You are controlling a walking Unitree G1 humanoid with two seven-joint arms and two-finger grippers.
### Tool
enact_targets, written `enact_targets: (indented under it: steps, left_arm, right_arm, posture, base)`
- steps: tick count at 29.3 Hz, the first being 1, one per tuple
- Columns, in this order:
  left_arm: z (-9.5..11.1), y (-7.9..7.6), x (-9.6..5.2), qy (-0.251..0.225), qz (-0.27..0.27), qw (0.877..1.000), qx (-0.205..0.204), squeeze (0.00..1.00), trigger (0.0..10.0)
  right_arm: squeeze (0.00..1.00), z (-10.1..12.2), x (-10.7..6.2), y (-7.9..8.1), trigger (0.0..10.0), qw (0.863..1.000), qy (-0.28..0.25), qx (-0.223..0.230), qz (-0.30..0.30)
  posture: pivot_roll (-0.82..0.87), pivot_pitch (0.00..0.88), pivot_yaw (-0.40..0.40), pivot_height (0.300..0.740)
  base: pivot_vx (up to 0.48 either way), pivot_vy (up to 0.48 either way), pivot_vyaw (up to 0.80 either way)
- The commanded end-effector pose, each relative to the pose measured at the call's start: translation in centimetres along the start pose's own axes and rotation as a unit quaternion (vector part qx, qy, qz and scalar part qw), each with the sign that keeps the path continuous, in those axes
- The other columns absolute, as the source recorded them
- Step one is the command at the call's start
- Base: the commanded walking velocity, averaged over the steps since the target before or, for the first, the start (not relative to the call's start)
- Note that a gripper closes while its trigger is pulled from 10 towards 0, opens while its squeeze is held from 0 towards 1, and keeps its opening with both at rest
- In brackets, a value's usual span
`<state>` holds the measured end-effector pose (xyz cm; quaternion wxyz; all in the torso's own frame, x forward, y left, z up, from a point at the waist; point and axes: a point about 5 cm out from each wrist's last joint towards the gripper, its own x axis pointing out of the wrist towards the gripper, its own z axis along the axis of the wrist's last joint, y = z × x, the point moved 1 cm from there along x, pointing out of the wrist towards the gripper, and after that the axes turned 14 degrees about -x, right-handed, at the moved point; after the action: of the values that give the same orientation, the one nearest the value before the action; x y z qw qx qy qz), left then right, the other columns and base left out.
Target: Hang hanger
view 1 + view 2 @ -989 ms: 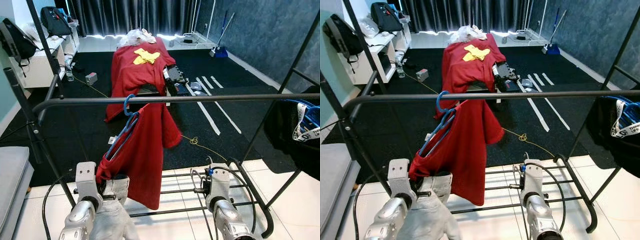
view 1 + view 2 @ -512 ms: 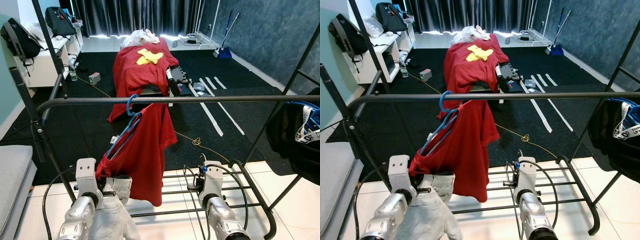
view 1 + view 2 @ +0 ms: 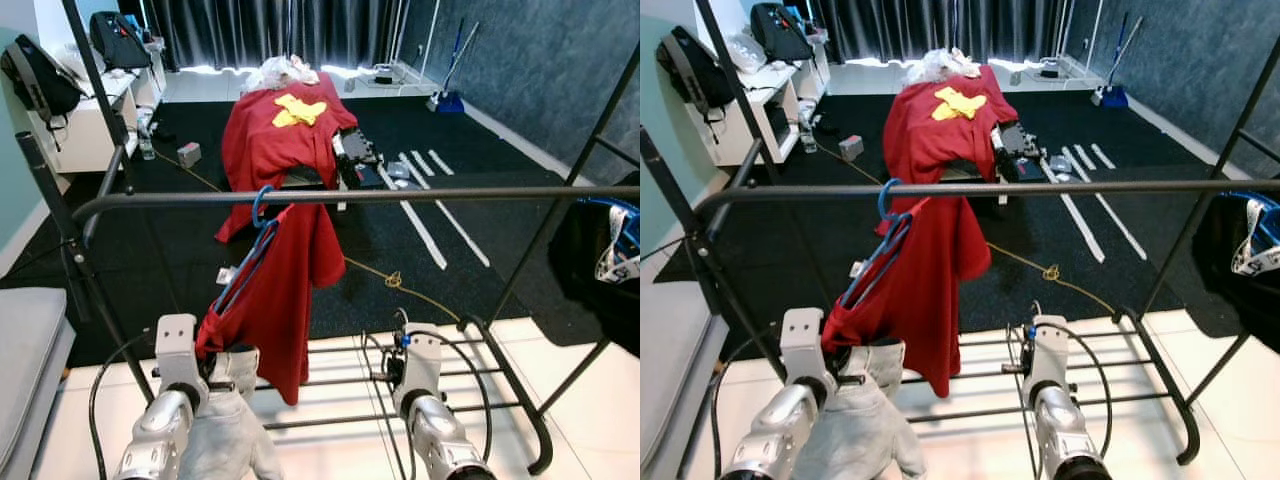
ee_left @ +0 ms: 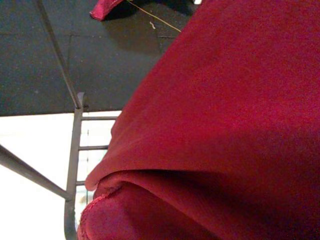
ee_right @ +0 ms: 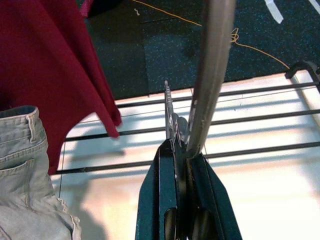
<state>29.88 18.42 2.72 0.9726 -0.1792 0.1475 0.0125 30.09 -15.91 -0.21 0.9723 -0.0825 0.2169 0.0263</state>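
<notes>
Nearest the camera, pale grey jeans [image 3: 222, 440] lie beside and beneath the left forearm. Just above them the left gripper [image 3: 205, 362] is buried in the lower hem of the red shirt [image 3: 283, 290]; its fingers are hidden by the cloth, and the left wrist view gives mostly red fabric, so I cannot tell whether they are clamped. From how the garment's lower corner is gathered there, it looks held at that end.

The right gripper [image 5: 176, 150] sits low over the rack's bottom rungs [image 3: 440, 375], its two black fingers pressed together with a thin metal piece between them, well to the right of the shirt and apart from it.

The blue hanger [image 3: 247, 258] runs on a slant, its long axis rising from the left gripper up and away to its hook [image 3: 261, 203], which sits at the black horizontal rail [image 3: 400, 196]. The hook looks to be over the rail, though the pictures leave it uncertain whether it has fully seated. The left arm is clearly the nearer one, so any settling of the hook is its job.

At the far right is a black bag with blue hangers [image 3: 622, 235] in it. Beyond the rack, a table under a red cloth [image 3: 280, 135] carries a yellow rag [image 3: 294, 112].
</notes>
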Motion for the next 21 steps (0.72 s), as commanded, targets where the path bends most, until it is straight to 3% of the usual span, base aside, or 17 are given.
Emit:
enact_targets:
  steps: [1,21]
  left_arm:
    - [0.53,-0.44,0.41,0.000,-0.012,1.000,0.014,0.00,10.0]
    - [0.30,-1.08,0.54,0.011,-0.027,0.999,0.027,0.00,10.0]
  right_arm:
    - [0.00,0.20,0.12,0.08,10.0,1.000,-0.003,0.009,-0.001]
    - [0.00,0.60,0.34,0.17,10.0,1.000,-0.007,0.018,-0.003]
  posture:
    - [0.06,0.000,-0.015,0.740]
    - [0.05,0.021,-0.001,0.740]
  base:
    - [-0.304,0.000,0.00]
    - [-0.290,0.000,0.00]
